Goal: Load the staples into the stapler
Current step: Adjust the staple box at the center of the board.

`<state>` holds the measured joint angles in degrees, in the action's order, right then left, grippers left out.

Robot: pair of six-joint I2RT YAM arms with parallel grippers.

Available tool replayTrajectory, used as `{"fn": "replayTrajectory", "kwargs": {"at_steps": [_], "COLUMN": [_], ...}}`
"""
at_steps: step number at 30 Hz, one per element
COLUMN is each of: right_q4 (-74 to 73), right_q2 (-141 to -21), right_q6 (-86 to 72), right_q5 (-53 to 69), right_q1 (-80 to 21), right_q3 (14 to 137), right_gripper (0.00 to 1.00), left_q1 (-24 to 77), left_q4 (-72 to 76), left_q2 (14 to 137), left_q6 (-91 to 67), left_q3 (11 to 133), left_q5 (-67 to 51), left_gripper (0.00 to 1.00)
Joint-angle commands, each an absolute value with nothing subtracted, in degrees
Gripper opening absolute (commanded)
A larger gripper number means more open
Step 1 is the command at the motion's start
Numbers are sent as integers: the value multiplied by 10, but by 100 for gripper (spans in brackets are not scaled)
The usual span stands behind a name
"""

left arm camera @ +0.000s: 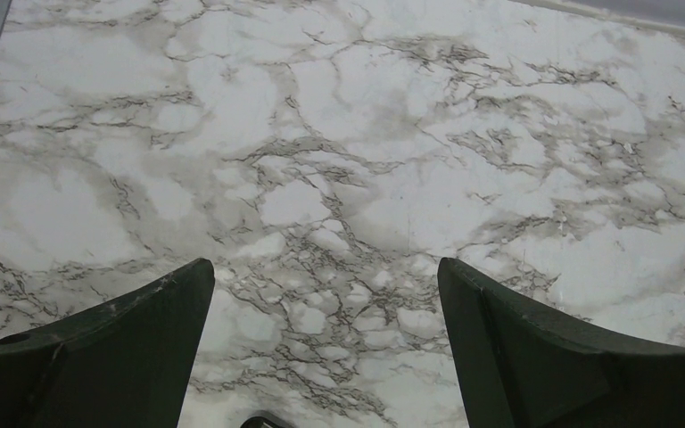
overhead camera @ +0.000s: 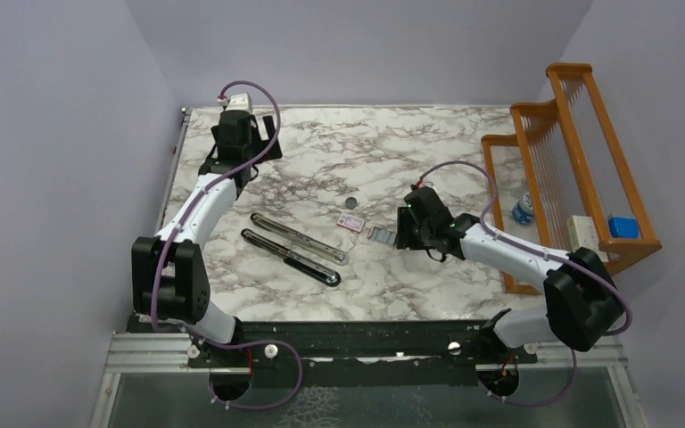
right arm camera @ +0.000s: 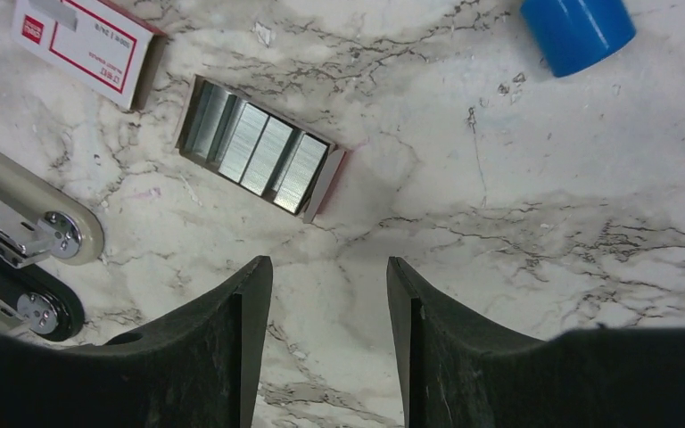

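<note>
The stapler lies opened out flat on the marble table as two long bars, a silver one (overhead camera: 299,238) and a black one (overhead camera: 290,257); their near ends (right arm camera: 27,218) show at the left of the right wrist view. The staples (right arm camera: 259,152) sit as silvery strips in a small open tray (overhead camera: 382,234). My right gripper (right arm camera: 328,267) is open just short of that tray, with bare marble between its fingers. The white-and-red box (right arm camera: 85,45) lies beyond the tray. My left gripper (left arm camera: 325,272) is wide open over bare marble near the back left corner, holding nothing.
A small dark disc (overhead camera: 351,202) lies behind the box. A blue cylinder (right arm camera: 580,31) shows at the top right of the right wrist view. An orange wooden rack (overhead camera: 580,160) fills the table's right side, holding a small bottle (overhead camera: 524,209) and a blue block (overhead camera: 623,226).
</note>
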<state>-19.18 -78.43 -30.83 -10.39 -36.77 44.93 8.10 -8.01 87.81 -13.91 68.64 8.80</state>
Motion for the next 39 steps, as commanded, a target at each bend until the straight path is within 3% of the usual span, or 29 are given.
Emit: {"fn": "replayTrajectory", "kwargs": {"at_steps": [1, 17, 25, 39], "right_q4": [-171, -148, -145, -100], "right_q2": [-806, -896, -933, -991], "right_q6": [-314, -241, -215, -136], "right_q5": [-70, -96, -113, -112], "right_q1": [-374, -399, -403, -403], "right_q3": [438, 462, 484, 524], "right_gripper": [53, 57, 44, 43], "left_q1": [78, 78, 78, 78], "left_q4": [-42, -31, -35, -53], "left_q2": [855, 853, 860, 876], "left_q6": [-150, -139, -130, -127], "left_q3": [671, 660, 664, 677], "left_q5": [57, 46, 21, 13], "left_gripper": [99, 99, 99, 99]}}
